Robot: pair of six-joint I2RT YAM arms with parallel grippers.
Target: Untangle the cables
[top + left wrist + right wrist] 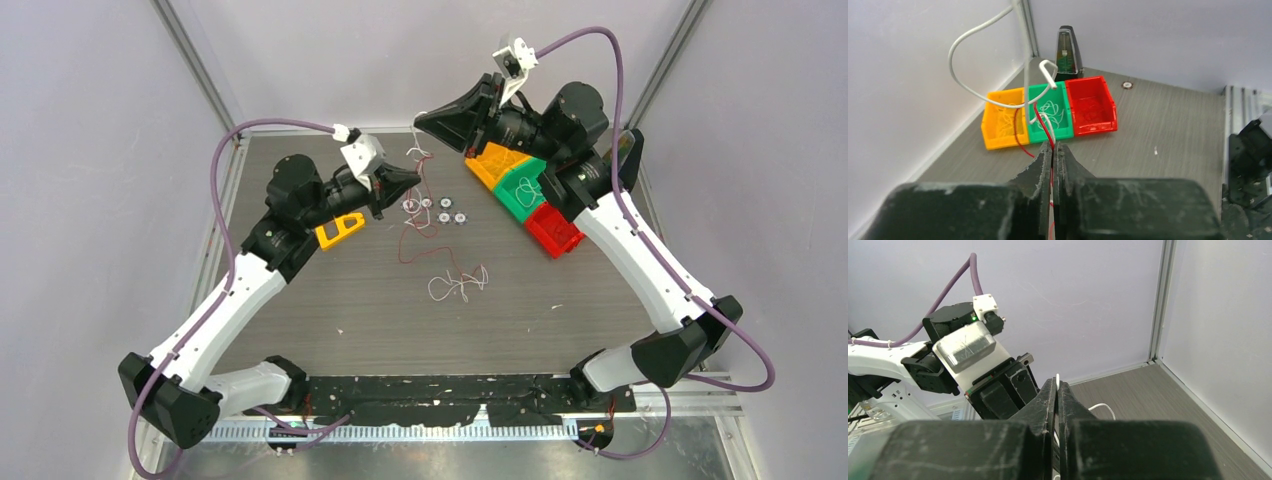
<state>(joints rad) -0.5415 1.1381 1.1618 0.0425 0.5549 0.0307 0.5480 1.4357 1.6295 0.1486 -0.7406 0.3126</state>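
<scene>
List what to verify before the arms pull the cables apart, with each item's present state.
1. Left claw shut on red cable and white cable: ok.
2. Right claw shut on white cable: ok.
3. White cable slack, looping loosely: ok.
4. Knot between the claws undone: cannot tell.
5. Red cable clear of silver nuts: cannot tell.
6. Loose white bundle separate from red cable: cannot tell.

Left gripper (408, 182) and right gripper (422, 119) up near far edge, white cable (418, 155) strung between them, red cable (408, 238) trailing toward a loose white tangle (458, 283) on the table (330, 320).
</scene>
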